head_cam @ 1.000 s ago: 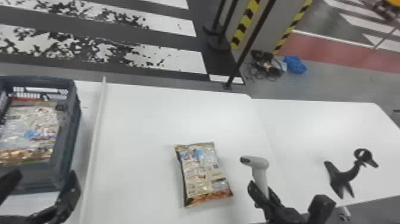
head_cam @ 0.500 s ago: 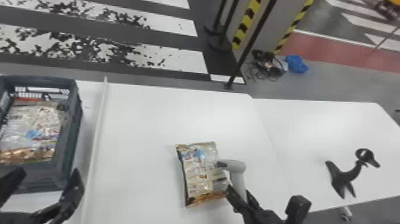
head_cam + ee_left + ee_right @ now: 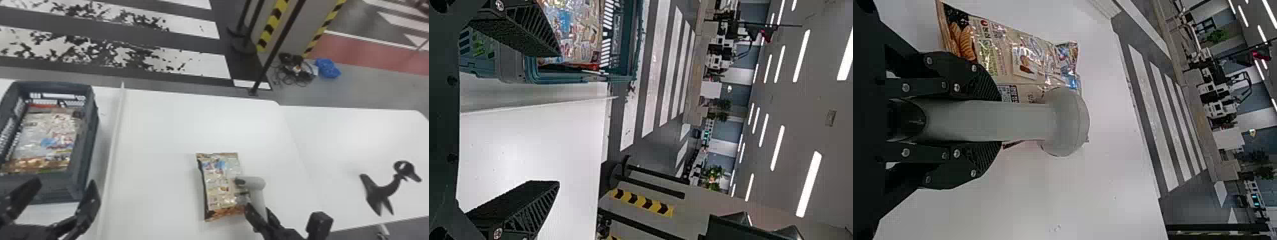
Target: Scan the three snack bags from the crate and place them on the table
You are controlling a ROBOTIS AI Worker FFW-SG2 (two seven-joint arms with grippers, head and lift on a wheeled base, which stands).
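Currently, your right gripper (image 3: 258, 209) holds the scanner (image 3: 255, 184) in its fingers above the snack bag (image 3: 220, 188), well inside the surface's (image 3: 159, 143) far edge; your left gripper (image 3: 64, 182), fingers wide, hovers by the crate's (image 3: 85, 159) near edge.

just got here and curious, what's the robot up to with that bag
The robot's right gripper has its jaws shut on the handle of a light grey plastic scanner, its head over a shiny, printed snack bag lying on the white table. It looks like scanning, though whether the code has registered can't be told. The left gripper, jaws open and empty, is by the near end of a dark blue-grey plastic crate, where more snack packaging lies.
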